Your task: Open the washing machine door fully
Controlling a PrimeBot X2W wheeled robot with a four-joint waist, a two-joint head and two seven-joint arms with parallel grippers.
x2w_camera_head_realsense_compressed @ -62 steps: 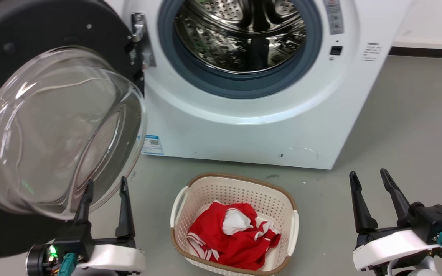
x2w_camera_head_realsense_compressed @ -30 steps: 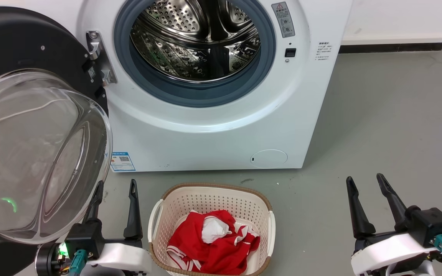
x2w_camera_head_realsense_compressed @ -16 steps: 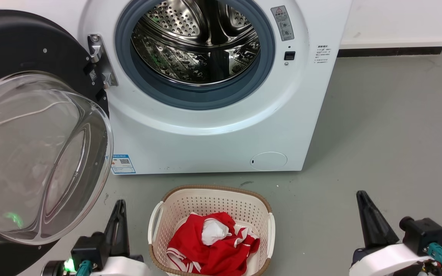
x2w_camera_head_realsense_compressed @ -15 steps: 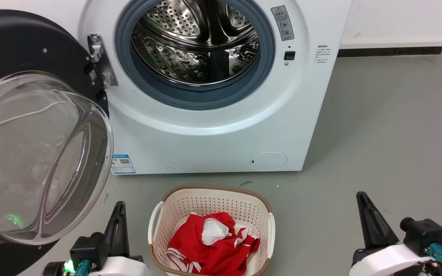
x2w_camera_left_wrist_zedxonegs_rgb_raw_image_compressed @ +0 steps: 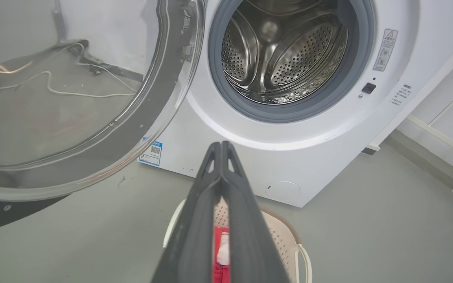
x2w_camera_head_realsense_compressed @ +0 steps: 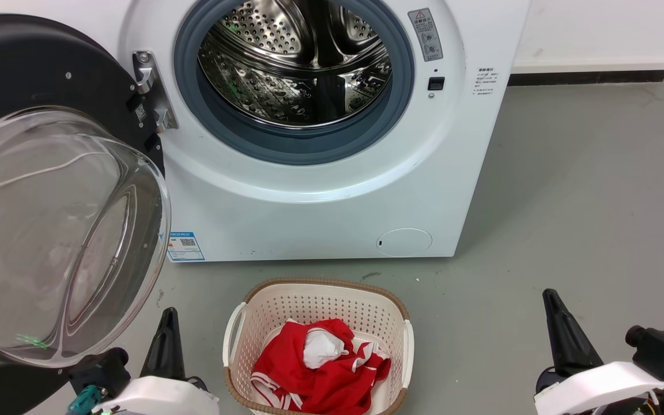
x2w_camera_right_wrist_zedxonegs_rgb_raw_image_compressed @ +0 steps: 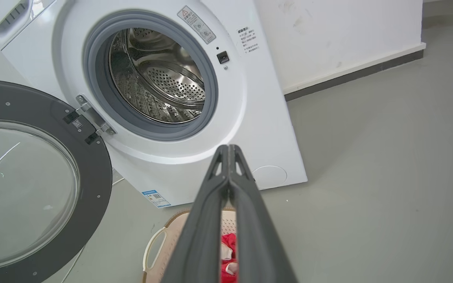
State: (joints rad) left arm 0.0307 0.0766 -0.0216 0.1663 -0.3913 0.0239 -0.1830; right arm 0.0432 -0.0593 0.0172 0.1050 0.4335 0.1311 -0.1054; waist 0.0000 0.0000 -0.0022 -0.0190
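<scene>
While the washing machine door (x2w_camera_head_realsense_compressed: 55, 230) hangs swung out left of the steel drum (x2w_camera_head_realsense_compressed: 297, 69), the basket (x2w_camera_head_realsense_compressed: 314, 286) holds red and white cloth (x2w_camera_head_realsense_compressed: 314, 369); wrist views show left claw (x2w_camera_left_wrist_zedxonegs_rgb_raw_image_compressed: 221, 144) and right claw (x2w_camera_right_wrist_zedxonegs_rgb_raw_image_compressed: 229, 146) pinched closed, empty.

door (x2w_camera_head_realsense_compressed: 32, 63) cut off left, label (x2w_camera_head_realsense_compressed: 425, 34) print (tiny) unreadable

Grey floor (x2w_camera_head_realsense_compressed: 597, 202); a white front-loading washing machine (x2w_camera_head_realsense_compressed: 309, 213) stands on it; a cream perforated laundry basket (x2w_camera_head_realsense_compressed: 332, 302) sits just before the machine.
</scene>
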